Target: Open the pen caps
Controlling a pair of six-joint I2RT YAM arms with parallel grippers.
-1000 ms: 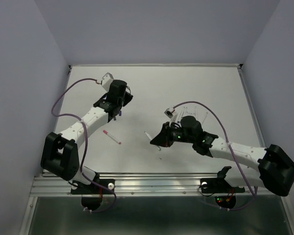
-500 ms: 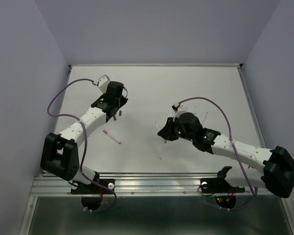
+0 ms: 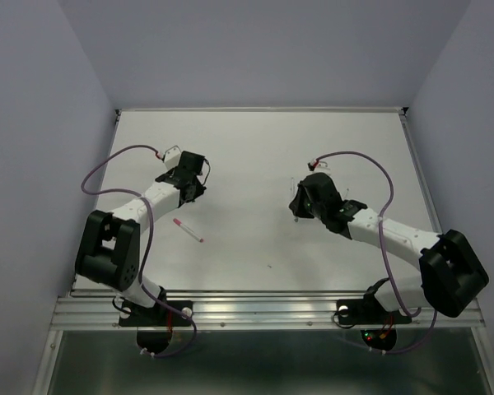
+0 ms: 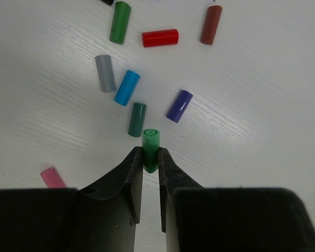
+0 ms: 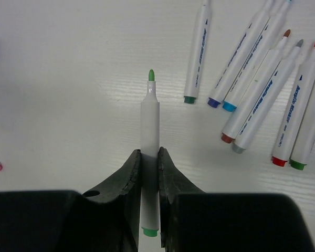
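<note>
While the left gripper (image 4: pixel 150 157) hangs over the left half of the table (image 3: pixel 255 148), its jaws pinch a green cap (image 4: pixel 150 139), close to the loose caps (image 4: pixel 127 87) scattered on that side of the table. Over the table's right half, the right gripper (image 5: pixel 149 157) is clamped round a white pen (image 5: pixel 149 115) with its green nib bared, and the uncapped pens (image 5: pixel 261 79) lie on the table just beside it

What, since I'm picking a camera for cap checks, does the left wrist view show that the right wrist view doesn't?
Left wrist only: the left tool shut on a bright green cylindrical plastic cap, loose coloured caps beyond. Right wrist only: the right tool shut on an uncapped green-tipped white plastic pen, more uncapped white pens alongside. Both: the white table.
</note>
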